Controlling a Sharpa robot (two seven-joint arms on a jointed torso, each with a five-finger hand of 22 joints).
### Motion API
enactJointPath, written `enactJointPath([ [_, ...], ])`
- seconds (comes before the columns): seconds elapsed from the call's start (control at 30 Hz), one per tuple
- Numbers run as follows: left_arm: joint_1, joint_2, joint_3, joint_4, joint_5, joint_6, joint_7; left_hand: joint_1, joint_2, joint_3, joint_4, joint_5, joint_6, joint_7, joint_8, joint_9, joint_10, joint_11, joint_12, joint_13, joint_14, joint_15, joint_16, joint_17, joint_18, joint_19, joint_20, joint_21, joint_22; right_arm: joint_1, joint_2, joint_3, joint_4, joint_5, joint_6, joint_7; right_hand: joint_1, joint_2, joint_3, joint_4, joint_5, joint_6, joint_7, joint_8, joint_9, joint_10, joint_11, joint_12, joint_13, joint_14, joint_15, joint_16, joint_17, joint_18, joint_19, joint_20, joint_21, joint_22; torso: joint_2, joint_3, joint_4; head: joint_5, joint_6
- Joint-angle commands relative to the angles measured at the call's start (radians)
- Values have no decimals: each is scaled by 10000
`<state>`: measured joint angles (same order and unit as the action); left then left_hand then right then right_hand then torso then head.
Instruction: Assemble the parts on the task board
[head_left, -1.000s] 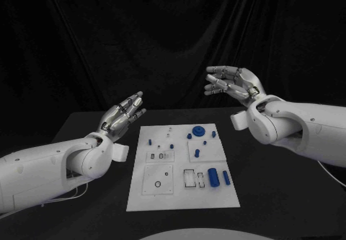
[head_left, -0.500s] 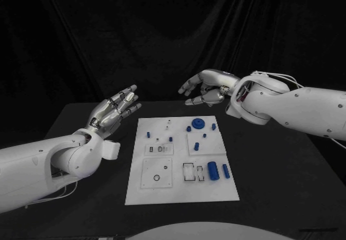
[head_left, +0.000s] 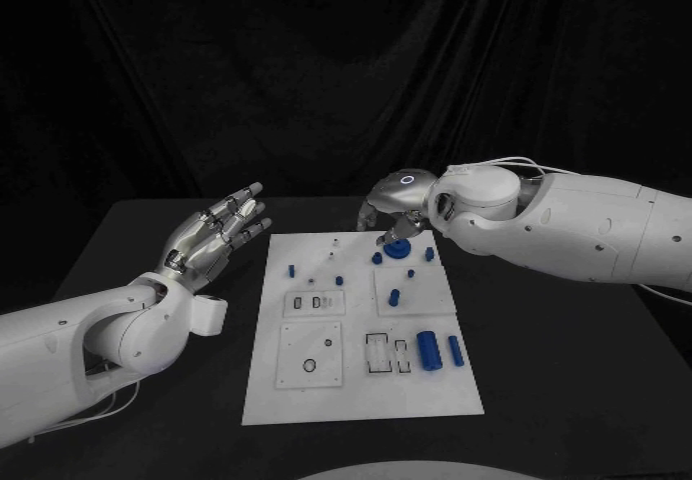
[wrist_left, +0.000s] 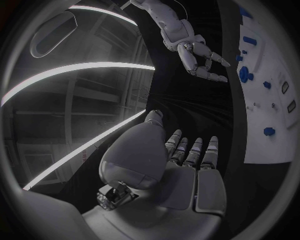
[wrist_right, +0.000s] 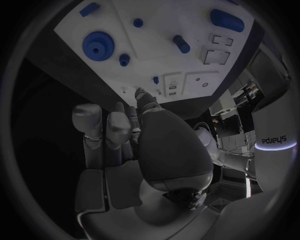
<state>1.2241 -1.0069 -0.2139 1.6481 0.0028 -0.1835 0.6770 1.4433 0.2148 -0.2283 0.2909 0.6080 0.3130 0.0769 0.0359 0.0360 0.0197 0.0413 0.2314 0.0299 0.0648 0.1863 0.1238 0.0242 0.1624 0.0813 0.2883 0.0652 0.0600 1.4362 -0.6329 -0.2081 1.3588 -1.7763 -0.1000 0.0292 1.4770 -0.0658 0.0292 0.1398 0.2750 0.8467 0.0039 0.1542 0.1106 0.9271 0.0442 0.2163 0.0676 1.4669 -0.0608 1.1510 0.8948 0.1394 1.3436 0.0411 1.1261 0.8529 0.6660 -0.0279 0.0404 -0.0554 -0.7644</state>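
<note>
Two white, smooth-shelled robot arms flank the white task board (head_left: 361, 330), each ending in a silver many-fingered hand. The left hand (head_left: 216, 232) has metallic segmented fingers with dark gaps between the segments and a rounded silver thumb base, joined to the forearm by a boxy white wrist block on the side facing the board. The right hand (head_left: 392, 205) carries a small glowing blue ring on its domed silver back. Thin white cables loop above the bulbous right wrist housing, and small dark screw holes dot the forearm shell. Pale cables also trail beneath the left arm's casing.
</note>
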Motion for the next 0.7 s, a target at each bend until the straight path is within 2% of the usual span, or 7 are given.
enactJointPath([
  [0.03,38,45,13,-32,-255,339,2377,138,7,64,-19,53,42,22,47,15,9,84,5,5,-7,73,55,14,105,18,27,22,12,-118,127,10,-219,-756,256,-103,133,-2,101,-49,50,17,-9,-78,5,54,-17,-115,-20,203,-46,95,88,-98,39,0,102,136,129,-111,96,-62,42],
  [0.1,39,67,13,-57,-271,374,2369,164,10,79,-20,78,42,26,46,15,9,90,8,6,1,79,69,16,103,20,28,24,11,-208,211,10,-376,-771,96,44,179,11,181,-79,74,50,-1,-96,13,129,6,-140,-12,206,-45,169,171,-118,47,2,200,278,139,-145,110,-94,55],
  [0.2,39,108,12,-110,-287,412,2373,193,6,92,-23,104,24,20,42,12,9,97,11,6,13,85,88,20,99,24,29,28,12,-354,328,10,-606,-785,-91,222,231,4,346,-97,127,93,-40,-138,33,358,-78,-161,-7,194,-83,256,247,-117,5,-16,286,395,133,-196,141,-80,24],
  [0.33,39,127,12,-150,-294,449,2366,217,6,106,-23,124,19,13,40,11,10,102,11,7,32,92,116,26,96,31,30,34,15,-456,413,10,-770,-792,-112,322,254,-113,641,-94,490,151,-5,-210,89,570,-39,-283,-4,152,-66,310,262,-123,-90,-8,378,537,124,-198,153,-64,7],
  [0.43,38,134,12,-170,-297,465,2356,217,6,106,-23,124,19,13,40,11,10,102,11,7,32,92,116,26,96,31,30,34,15,-514,440,10,-828,-795,-26,307,245,-243,935,-63,845,317,-17,-192,178,659,-77,-402,-4,119,-87,313,233,-111,-170,-25,406,599,80,-202,128,-33,-43],
  [0.57,36,146,12,-188,-299,499,2361,227,5,111,-22,134,10,13,38,10,11,106,13,7,35,96,119,26,94,30,30,34,14,-591,479,10,-945,-796,23,289,184,-324,1007,-33,894,267,-59,-241,191,679,-66,-438,6,108,-83,312,225,-103,-210,-28,393,593,30,-232,117,-8,-122],
  [0.7,35,165,11,-225,-299,531,2343,238,7,118,-22,144,1,15,36,9,12,113,22,8,48,102,138,30,92,37,32,40,18,-655,503,10,-1069,-797,6,311,-70,-428,1097,113,809,315,-45,-256,258,799,-80,-430,60,94,-85,332,246,-93,-282,-26,376,602,11,-234,114,14,-153],
])
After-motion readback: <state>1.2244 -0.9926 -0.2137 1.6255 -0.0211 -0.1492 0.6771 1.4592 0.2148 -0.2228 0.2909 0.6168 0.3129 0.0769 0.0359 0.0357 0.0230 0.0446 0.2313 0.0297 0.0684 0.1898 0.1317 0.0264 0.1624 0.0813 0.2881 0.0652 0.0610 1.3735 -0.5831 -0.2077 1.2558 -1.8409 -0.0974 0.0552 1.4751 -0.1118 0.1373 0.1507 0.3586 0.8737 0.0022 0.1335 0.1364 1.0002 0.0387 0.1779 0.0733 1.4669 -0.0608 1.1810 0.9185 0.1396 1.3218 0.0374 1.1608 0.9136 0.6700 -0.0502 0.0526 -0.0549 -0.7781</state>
